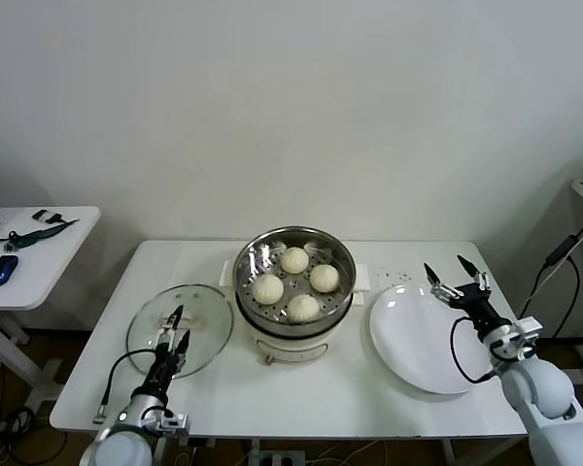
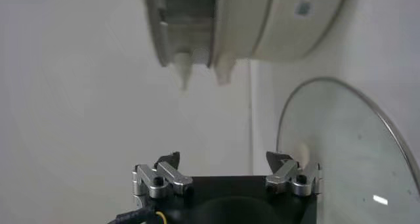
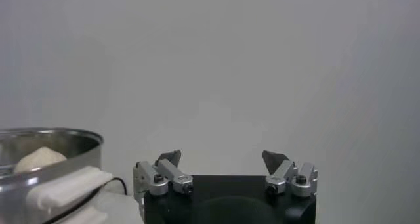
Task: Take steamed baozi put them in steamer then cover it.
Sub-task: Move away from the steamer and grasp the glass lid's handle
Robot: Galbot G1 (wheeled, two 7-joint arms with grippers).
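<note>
Baozi (image 1: 293, 259), all four, sit in the steamer (image 1: 248, 282); glass lid (image 1: 206, 309) lies under the empty, spread left gripper (image 1: 178, 325); right gripper (image 1: 452, 274), released, hovers over the white plate (image 1: 408, 340).

Four baozi (image 1: 294, 259) inside uncovered steamer (image 1: 251, 301)

Both arms end in rounded white shells with a grey-silver band at the wrist. The left gripper (image 1: 178, 326), at the lower left of the head view, has slim black fingers with a black cable looping from its wrist. The right gripper (image 1: 454, 271), at the right of that view, has black pointed fingertips (image 3: 275, 159) on silver metal links with dark screws, mounted on a black block; a black cable curls beneath it.
</note>
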